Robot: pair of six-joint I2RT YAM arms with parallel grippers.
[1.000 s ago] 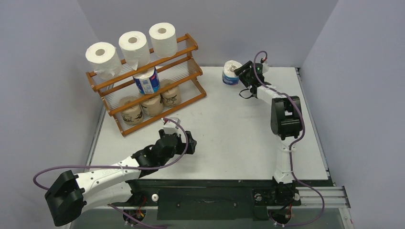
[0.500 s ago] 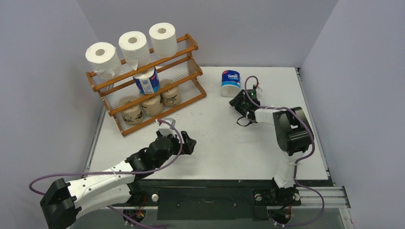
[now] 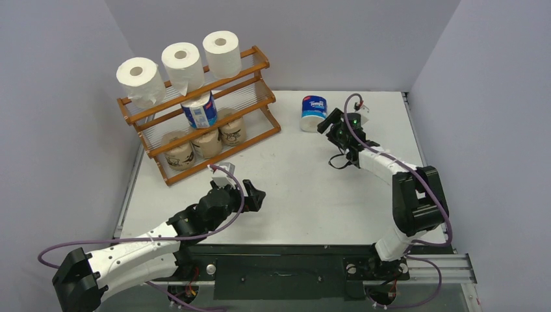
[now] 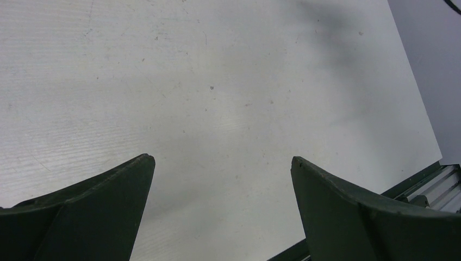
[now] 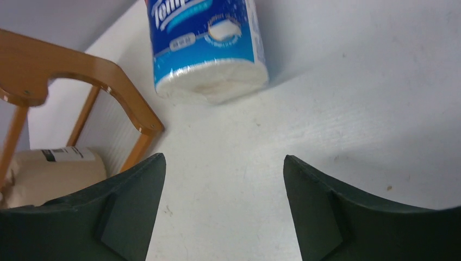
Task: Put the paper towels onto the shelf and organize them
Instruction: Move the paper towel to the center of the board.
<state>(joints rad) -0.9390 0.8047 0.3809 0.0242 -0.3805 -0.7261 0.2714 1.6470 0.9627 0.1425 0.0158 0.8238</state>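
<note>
The right gripper (image 3: 327, 121), jaws wide, is coming back to the blue roll (image 3: 314, 114) (last one off the shelf (image 3: 260, 65)); the left gripper (image 3: 255, 197) is waiting, open

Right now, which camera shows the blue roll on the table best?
Top external: the whole blue roll shows, lying apart from the shelf. Right wrist shows it closer, but the far end is cut off. Left wrist shows none of it.

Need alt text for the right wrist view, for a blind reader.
A blue-and-white wrapped roll lies on the white table ahead of the open, empty right gripper. At left is a side panel of the wooden shelf, a brown-wrapped roll behind it.
</note>
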